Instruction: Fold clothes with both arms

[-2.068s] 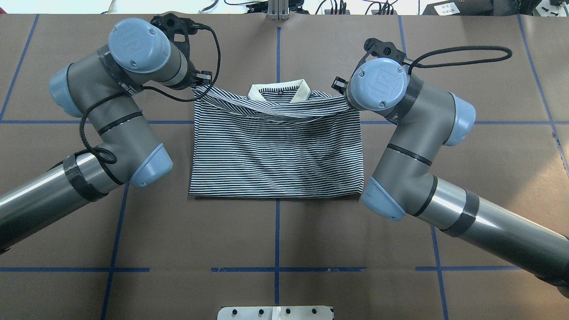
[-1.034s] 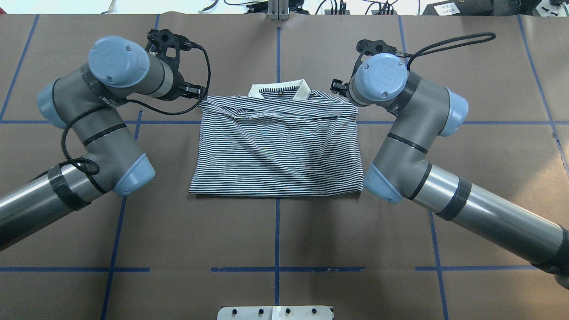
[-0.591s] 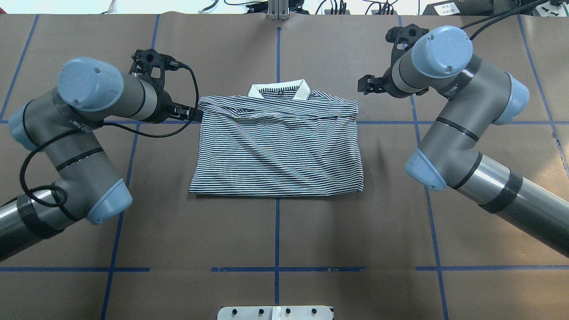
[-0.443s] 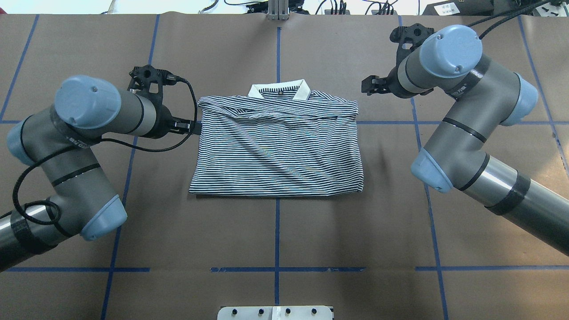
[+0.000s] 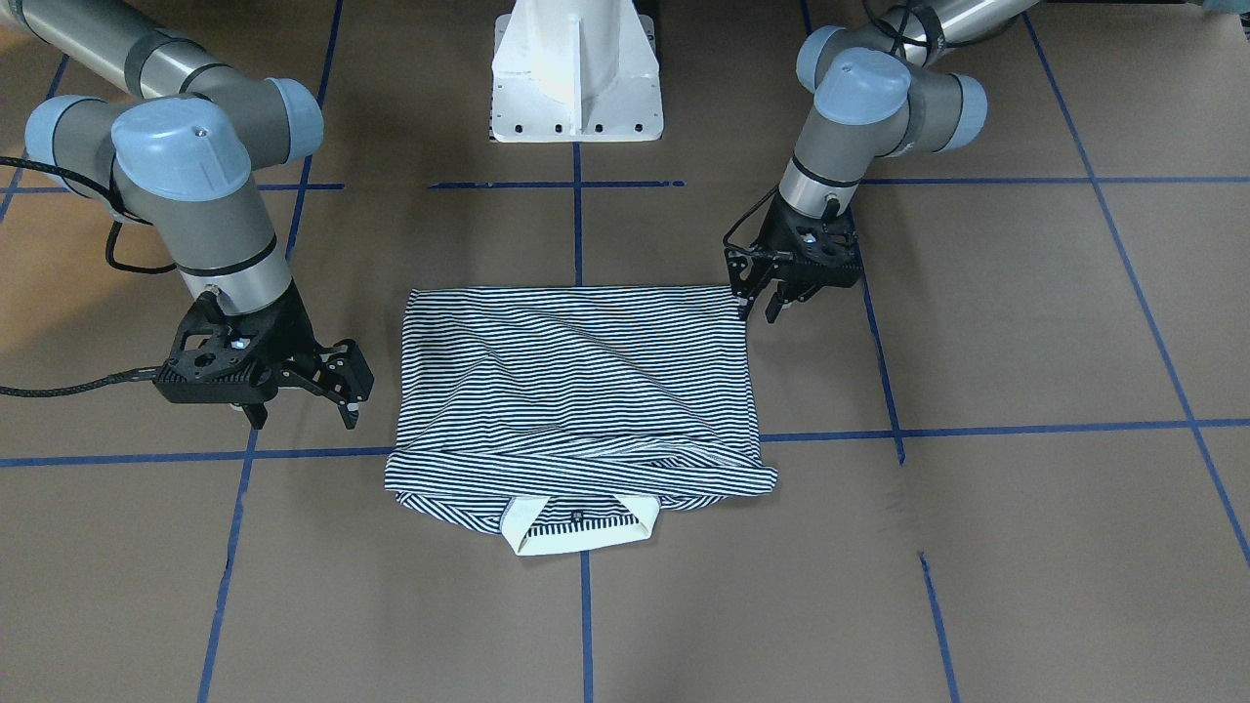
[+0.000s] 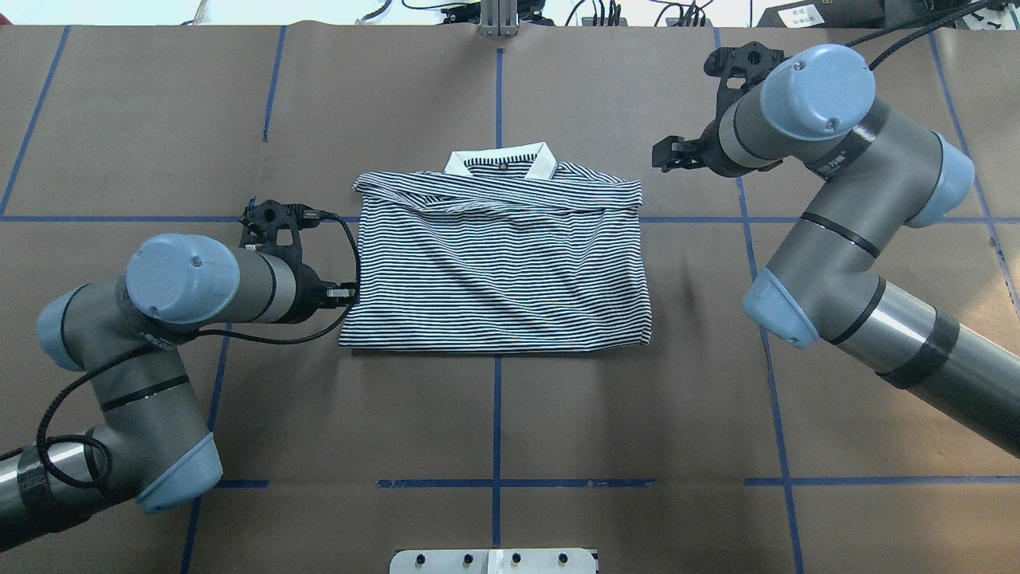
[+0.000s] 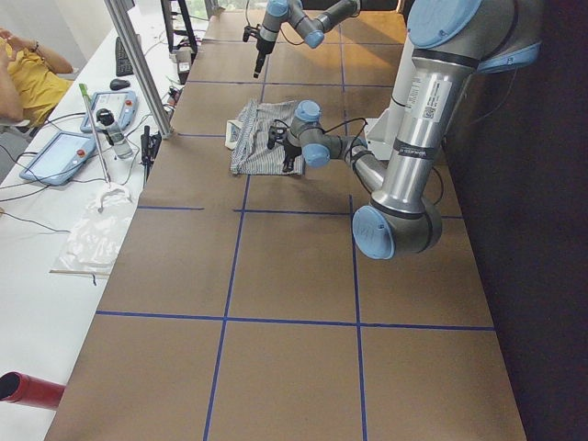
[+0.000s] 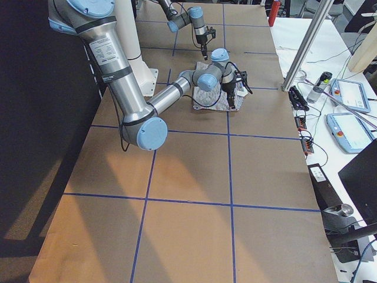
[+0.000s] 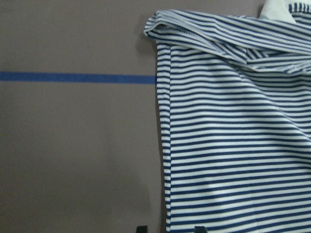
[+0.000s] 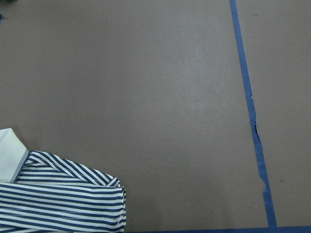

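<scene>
**Between folds, both grippers empty**

From the front, the striped polo shirt lay folded on the table, its collar farthest from the base. The right gripper hung spread, clear of the shirt's collar end. Overhead, the left gripper sat at the shirt's base-side corner. Its wrist view showed fingertips apart, astride the shirt's edge, pinching nothing. We judged a sideways fold next, needing the right gripper at the opposite corner. Sleeves were hidden; tip contact was unclear.
</scene>
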